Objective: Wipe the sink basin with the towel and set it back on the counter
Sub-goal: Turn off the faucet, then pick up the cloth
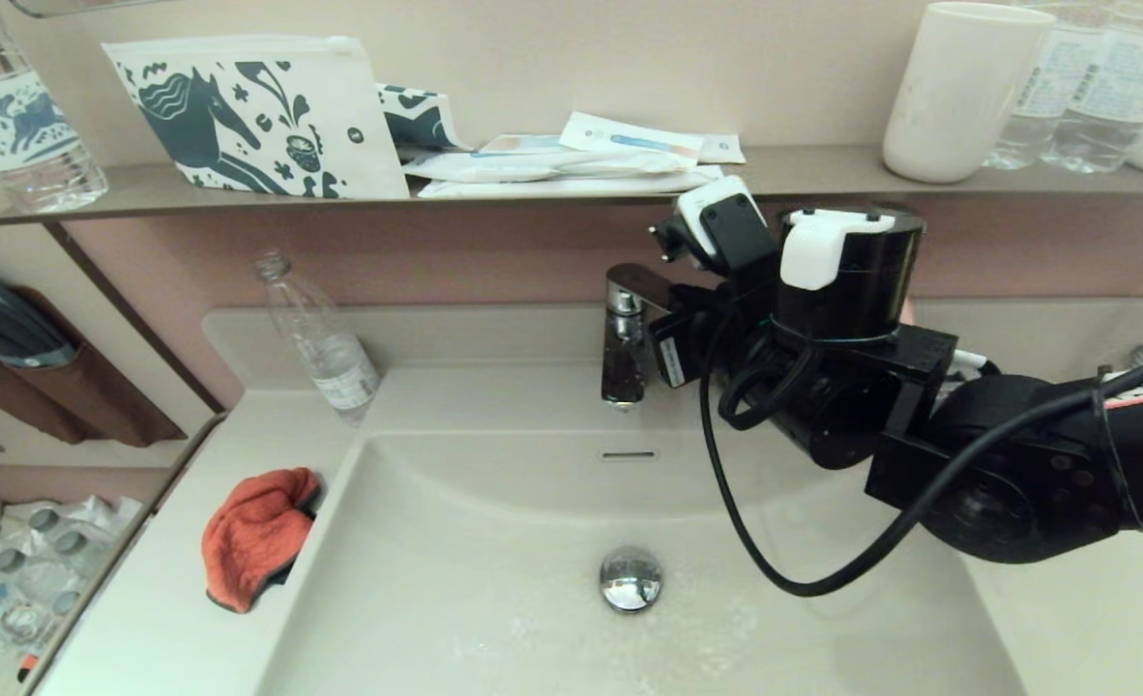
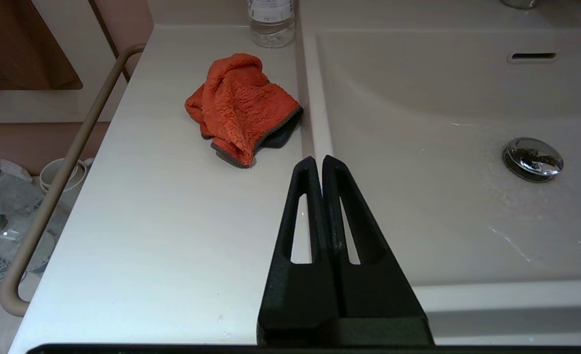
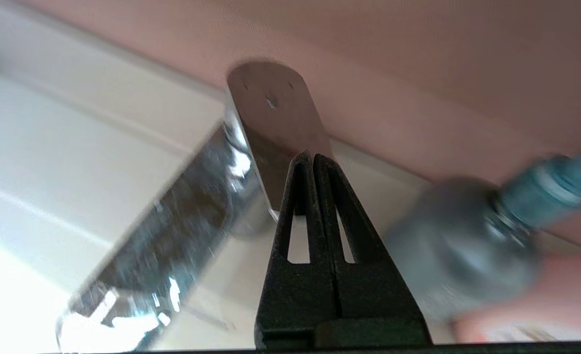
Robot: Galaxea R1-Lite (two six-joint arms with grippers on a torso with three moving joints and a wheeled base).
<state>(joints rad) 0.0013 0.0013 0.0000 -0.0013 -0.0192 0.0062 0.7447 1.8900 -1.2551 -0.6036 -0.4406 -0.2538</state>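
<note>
Hovering with its fingers pressed together and empty, your left gripper (image 2: 318, 160) sits over the counter (image 2: 172, 221) edge, right at the rim of the basin (image 2: 418, 147). Just ahead of its tips, and a little away from the basin, the towel (image 2: 244, 108) lies bunched on the counter, its grey edge turned toward the rim; gripper and towel are near but not touching. Further out beyond the towel stands a clear bottle (image 1: 325, 343).

Your right gripper (image 3: 312, 157) is also closed on nothing, its tips at the flat handle of the tap (image 3: 271, 113); whether they touch the metal is hard to say from that view. In the head view that arm reaches over the basin's back corner.

The basin looks wet around the drain (image 2: 533, 158), and the towel lies clear of it on the counter, so judge this as either the very start or the close of the task. If wiping remains, you need to part the left fingers, move forward over the towel's bulk, and pinch its highest fold.
</note>
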